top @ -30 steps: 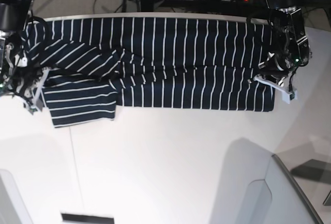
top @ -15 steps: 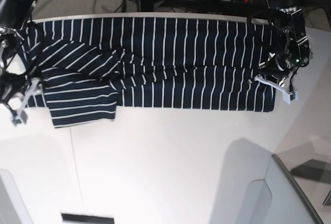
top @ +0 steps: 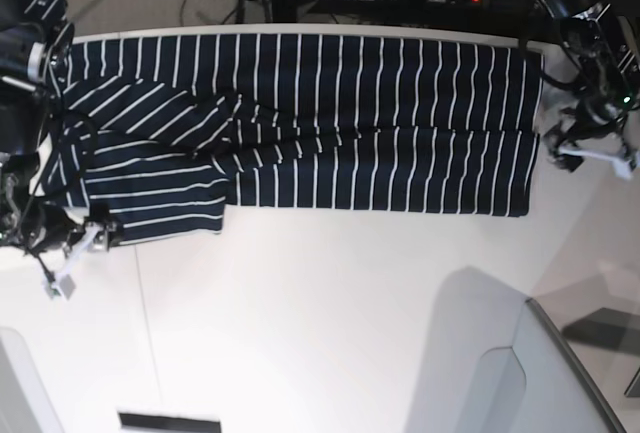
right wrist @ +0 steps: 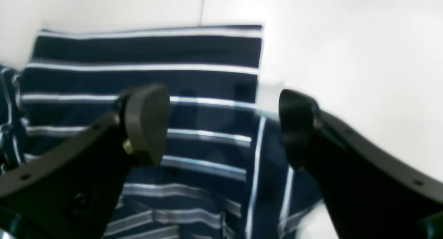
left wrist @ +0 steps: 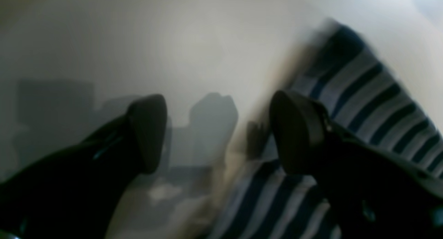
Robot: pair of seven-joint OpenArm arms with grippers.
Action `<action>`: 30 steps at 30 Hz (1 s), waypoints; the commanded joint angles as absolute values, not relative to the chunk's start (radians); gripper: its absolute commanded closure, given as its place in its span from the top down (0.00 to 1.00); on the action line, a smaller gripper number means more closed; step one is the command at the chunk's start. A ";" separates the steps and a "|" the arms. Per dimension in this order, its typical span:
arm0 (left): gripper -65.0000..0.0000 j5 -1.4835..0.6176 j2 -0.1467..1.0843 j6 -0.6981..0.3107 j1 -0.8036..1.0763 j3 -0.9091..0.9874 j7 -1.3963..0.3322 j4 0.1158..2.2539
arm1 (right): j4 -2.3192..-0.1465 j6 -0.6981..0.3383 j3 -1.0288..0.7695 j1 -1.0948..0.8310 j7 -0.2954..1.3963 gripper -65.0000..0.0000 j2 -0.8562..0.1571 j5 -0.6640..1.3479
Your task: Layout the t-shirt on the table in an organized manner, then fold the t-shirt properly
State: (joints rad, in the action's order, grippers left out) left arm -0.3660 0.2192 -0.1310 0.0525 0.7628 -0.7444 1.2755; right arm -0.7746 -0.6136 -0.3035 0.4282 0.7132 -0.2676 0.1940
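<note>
Both end effectors stand with jaws spread and nothing between them: the right end effector (right wrist: 221,128) hovers over a sleeve, the left end effector (left wrist: 218,131) beside the hem edge. Beyond them the t-shirt (top: 300,123) lies spread along the far side of the white surface (top: 330,323).

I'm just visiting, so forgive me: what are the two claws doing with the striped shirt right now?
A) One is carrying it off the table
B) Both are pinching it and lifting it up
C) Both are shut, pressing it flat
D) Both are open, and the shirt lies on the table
D: the left claw and right claw both show spread fingers with nothing between them, while the t-shirt lies spread on the table.
</note>
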 commanded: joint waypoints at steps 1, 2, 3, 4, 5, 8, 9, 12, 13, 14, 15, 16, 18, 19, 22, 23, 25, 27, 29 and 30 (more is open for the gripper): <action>0.73 -0.369 0.242 -0.136 0.044 0.799 -0.730 1.297 | -0.753 -0.619 -0.303 0.473 0.665 0.72 -0.282 0.208; 0.73 -0.375 0.249 -0.136 0.051 0.835 -0.730 1.297 | -0.716 -0.619 -0.303 0.489 0.634 0.72 -0.286 0.208; 0.73 -0.377 0.252 -0.137 0.068 0.868 -0.730 1.300 | -0.682 -0.619 -0.291 0.503 0.608 0.72 -0.294 0.206; 0.73 -0.377 0.259 -0.137 0.079 0.898 -0.730 1.300 | -0.642 -0.619 -0.271 0.513 0.584 0.72 -0.303 0.206; 0.73 -0.377 0.262 -0.137 0.087 0.924 -0.728 1.300 | -0.604 -0.619 -0.246 0.524 0.558 0.72 -0.308 0.206; 0.73 -0.378 0.265 -0.137 0.110 0.989 -0.728 1.300 | -0.509 -0.619 -0.191 0.539 0.470 0.71 -0.312 0.206; 0.72 -0.378 0.265 -0.147 0.119 1.006 -0.727 1.300 | -0.481 -0.610 -0.179 0.539 0.438 0.71 -0.312 0.206; 0.72 -0.377 0.260 -0.234 0.128 1.044 -0.727 1.299 | -0.427 -0.550 -0.148 0.535 0.361 0.71 -0.312 0.206; 0.72 -0.377 0.260 -0.265 0.140 1.058 -0.727 1.299 | -0.415 -0.538 -0.134 0.533 0.346 0.71 -0.312 0.206; 0.72 -0.377 0.259 -0.288 0.148 1.069 -0.727 1.299 | -0.412 -0.529 -0.119 0.524 0.341 0.71 -0.312 0.208; 0.72 -0.377 0.259 -0.302 0.153 1.075 -0.727 1.299 | -0.412 -0.527 -0.107 0.519 0.340 0.71 -0.312 0.208; 0.72 -0.377 0.259 -0.311 0.154 1.076 -0.727 1.299 | -0.412 -0.527 -0.097 0.516 0.340 0.71 -0.309 0.208; 0.72 -0.374 0.259 -0.320 0.156 1.078 -0.727 1.296 | -0.412 -0.526 -0.087 0.516 0.343 0.71 -0.306 0.208; 0.72 -0.374 0.259 -0.320 0.156 1.078 -0.727 1.296 | -0.412 -0.524 -0.084 0.516 0.344 0.69 -0.305 0.208; 0.72 -0.375 0.259 -0.320 0.154 1.073 -0.730 1.297 | -0.412 -0.524 -0.085 0.515 0.346 0.47 -0.302 0.208; 0.72 -0.375 0.259 -0.320 0.154 1.073 -0.730 1.297 | -0.412 -0.524 -0.084 0.515 0.346 0.34 -0.295 0.208; 0.72 -0.375 0.259 -0.320 0.150 1.072 -0.730 1.297 | -0.412 -0.526 -0.084 0.518 0.348 0.07 -0.295 0.208; 0.72 -0.375 0.257 -0.320 0.148 1.072 -0.730 1.296 | -0.415 -0.529 -0.088 0.521 0.358 0.00 -0.294 0.209; 0.72 -0.375 0.257 -0.320 0.147 1.072 -0.730 1.293 | -0.473 -0.530 -0.091 0.516 0.407 0.00 -0.294 0.211; 0.72 -0.375 0.255 -0.320 0.147 1.072 -0.730 1.293 | -0.532 -0.530 -0.091 0.509 0.450 0.00 -0.294 0.213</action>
State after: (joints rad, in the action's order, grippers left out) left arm -0.3672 0.2352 -0.3153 0.1497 1.0695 -0.7471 1.2797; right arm -0.5240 -0.5228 -0.0875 0.4816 0.4854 -0.2779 0.1986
